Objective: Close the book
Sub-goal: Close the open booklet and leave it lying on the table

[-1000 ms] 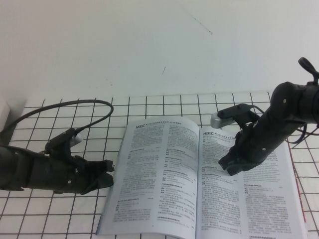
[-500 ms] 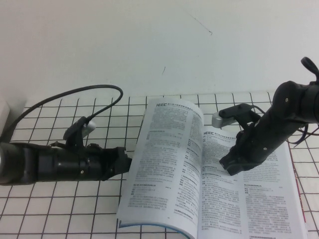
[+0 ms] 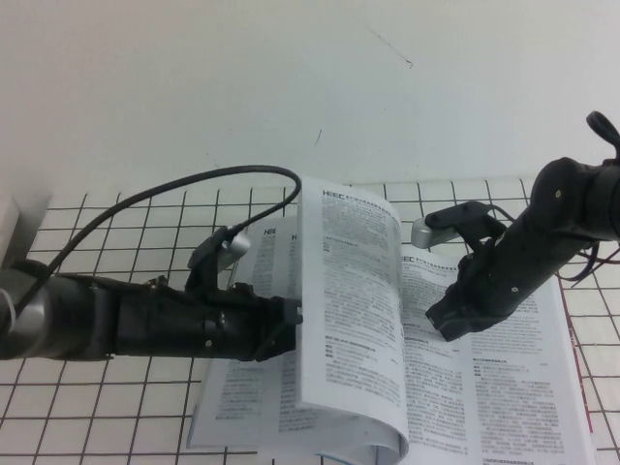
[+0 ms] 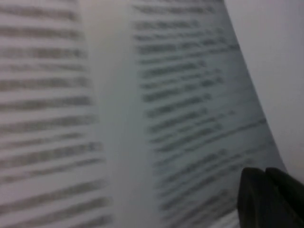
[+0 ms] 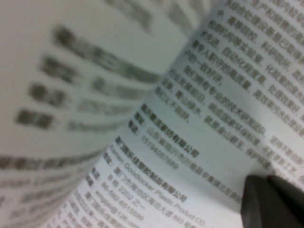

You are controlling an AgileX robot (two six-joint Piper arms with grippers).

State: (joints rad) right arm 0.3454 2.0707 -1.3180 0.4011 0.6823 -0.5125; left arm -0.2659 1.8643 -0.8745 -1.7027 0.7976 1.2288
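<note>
In the high view, the book [image 3: 504, 407] lies open on the desk [image 3: 97, 421], with a sheaf of pages [image 3: 349, 310] standing upright. This is thin, floppy paper, and we judge it best pushed flat from behind. The left claw [image 3: 286, 327] reaches low behind that sheaf; the right claw [image 3: 444, 325] leans down onto the right-hand page. The left wrist view shows the pages blurred, the right wrist view shows them curling — neither tells us whether its claw is open or closed.

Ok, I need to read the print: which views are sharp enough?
High view: book evenly lit, print tiny, left gripper against its lifted page, right gripper on the right page. Left wrist view: text blurred. Right wrist view: right page's text legible, lifted page blurred.
</note>
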